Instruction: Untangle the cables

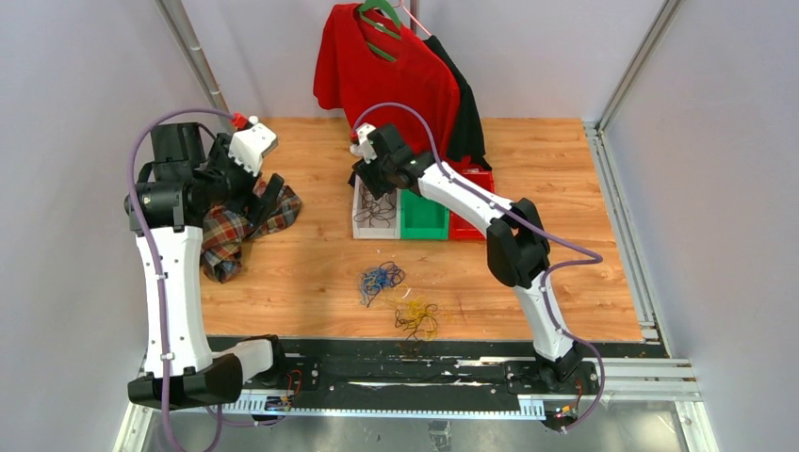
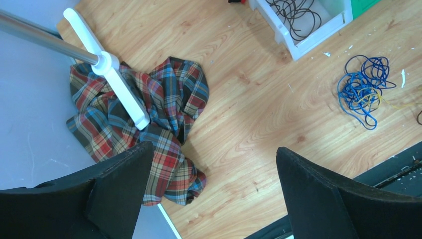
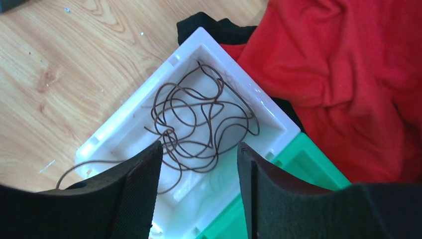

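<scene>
Blue cables (image 1: 380,280) lie tangled on the surface (image 1: 565,235), near of the white bin (image 1: 375,234). The right claw (image 3: 199,152), open and seemingly empty above that bin, is closer than the open left claw (image 2: 214,154).

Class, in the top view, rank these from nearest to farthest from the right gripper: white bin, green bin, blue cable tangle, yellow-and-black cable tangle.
From the right gripper:
1. white bin, directly beneath it.
2. green bin, right beside the white one.
3. blue cable tangle, on the table in front of the bins.
4. yellow-and-black cable tangle, near the table's front edge.
</scene>
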Tool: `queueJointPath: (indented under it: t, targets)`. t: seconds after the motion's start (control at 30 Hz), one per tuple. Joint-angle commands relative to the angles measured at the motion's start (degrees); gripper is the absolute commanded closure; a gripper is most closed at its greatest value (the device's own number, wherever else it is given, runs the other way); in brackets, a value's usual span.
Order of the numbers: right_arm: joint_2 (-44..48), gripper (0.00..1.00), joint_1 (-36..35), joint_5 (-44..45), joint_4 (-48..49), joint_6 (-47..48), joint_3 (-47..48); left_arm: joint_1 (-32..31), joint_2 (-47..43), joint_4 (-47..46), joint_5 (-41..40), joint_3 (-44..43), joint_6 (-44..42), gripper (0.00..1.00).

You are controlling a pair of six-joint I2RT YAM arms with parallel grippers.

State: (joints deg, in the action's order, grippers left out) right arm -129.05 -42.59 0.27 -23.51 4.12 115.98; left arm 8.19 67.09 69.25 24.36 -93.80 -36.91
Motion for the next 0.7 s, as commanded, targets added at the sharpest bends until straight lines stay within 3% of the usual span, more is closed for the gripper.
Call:
queueJointPath:
  t: [0.0, 0.27, 0.53, 0.67]
  targets:
    - [4.68, 0.42, -0.57, 1.64, -4.70, 1.41, 0.17, 0.54, -1.41, 0.77, 0.21, 1.25, -0.80, 0.02]
    - [14.04, 0.36, -2.04, 4.22, -6.55, -2.04, -7.61, 0.52, -2.24, 1.57, 2.36, 3.35, -0.29, 0.02]
    - [31.47, 0.36, -8.46, 5.78, -6.27, -15.71, -33.00, 0.55, -3.36, 2.59, 7.98, 8.07, -0.96, 0.02]
    - [36.89, 0.36, -12.69, 4.74, -4.45, -17.91, -42.96, 0.57, -4.18, 2.64, 11.54, 11.14, -1.48, 0.02]
